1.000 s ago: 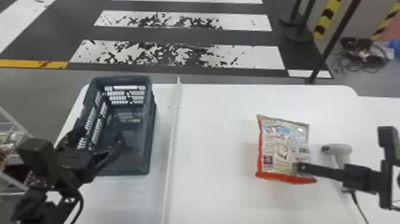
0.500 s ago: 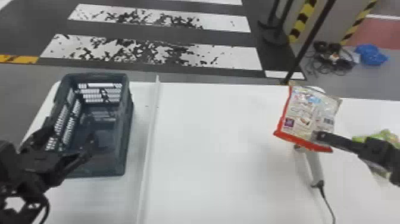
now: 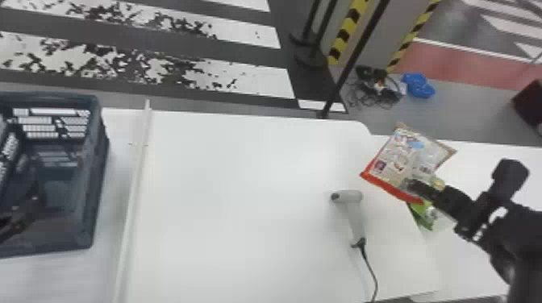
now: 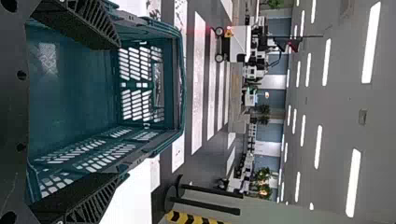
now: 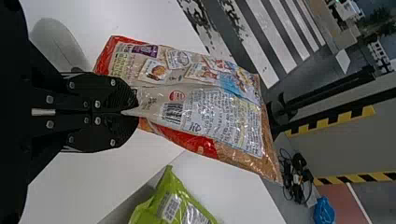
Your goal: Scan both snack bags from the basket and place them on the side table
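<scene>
Right gripper (image 3: 412, 186) grips the back seam of a red-edged snack bag (image 3: 397, 159), near where the white table (image 3: 242, 209) meets the side table (image 3: 480, 262). Left gripper (image 3: 30, 205), fingers parted, is at the dark basket (image 3: 93, 169). A green bag (image 5: 175, 198) lies on the side table, a scanner (image 3: 353, 213) on the white one. Both bags show barcodes; the gripped one adds small print.

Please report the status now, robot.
Right gripper shut on red-edged snack bag. Left gripper open at basket. Green bag already on side table.
</scene>
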You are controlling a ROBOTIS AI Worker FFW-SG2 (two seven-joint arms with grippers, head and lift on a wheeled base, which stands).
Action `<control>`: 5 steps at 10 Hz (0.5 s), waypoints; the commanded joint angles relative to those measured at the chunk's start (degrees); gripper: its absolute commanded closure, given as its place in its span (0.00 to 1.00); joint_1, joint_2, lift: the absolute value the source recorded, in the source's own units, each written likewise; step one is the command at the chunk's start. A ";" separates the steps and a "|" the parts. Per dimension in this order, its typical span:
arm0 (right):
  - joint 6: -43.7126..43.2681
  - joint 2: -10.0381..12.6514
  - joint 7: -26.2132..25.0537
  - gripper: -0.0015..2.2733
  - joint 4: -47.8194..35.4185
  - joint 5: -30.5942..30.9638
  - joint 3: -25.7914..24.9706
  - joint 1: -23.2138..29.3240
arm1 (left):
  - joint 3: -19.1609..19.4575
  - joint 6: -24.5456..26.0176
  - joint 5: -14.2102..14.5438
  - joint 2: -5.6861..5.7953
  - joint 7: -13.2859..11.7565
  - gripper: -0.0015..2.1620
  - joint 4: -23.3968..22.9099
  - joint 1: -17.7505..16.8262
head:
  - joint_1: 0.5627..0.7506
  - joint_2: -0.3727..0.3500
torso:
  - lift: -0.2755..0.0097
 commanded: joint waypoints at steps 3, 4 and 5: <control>-14.21 -0.52 -8.06 0.99 12.91 -2.25 -4.91 -4.07 | 0.00 0.01 0.09 0.09 0.00 0.00 -0.09 0.16 | 0.70 0.03 | 0.70; -15.97 -1.49 -10.53 0.99 17.22 -5.24 -6.49 -5.04 | 0.00 0.01 0.09 0.09 0.00 0.00 -0.18 0.25 | 0.70 0.03 | 0.70; -17.73 -3.16 -12.37 0.99 22.31 -8.32 -7.54 -5.47 | -0.09 0.01 0.09 0.09 0.00 0.00 -0.18 0.25 | 0.70 0.03 | 0.70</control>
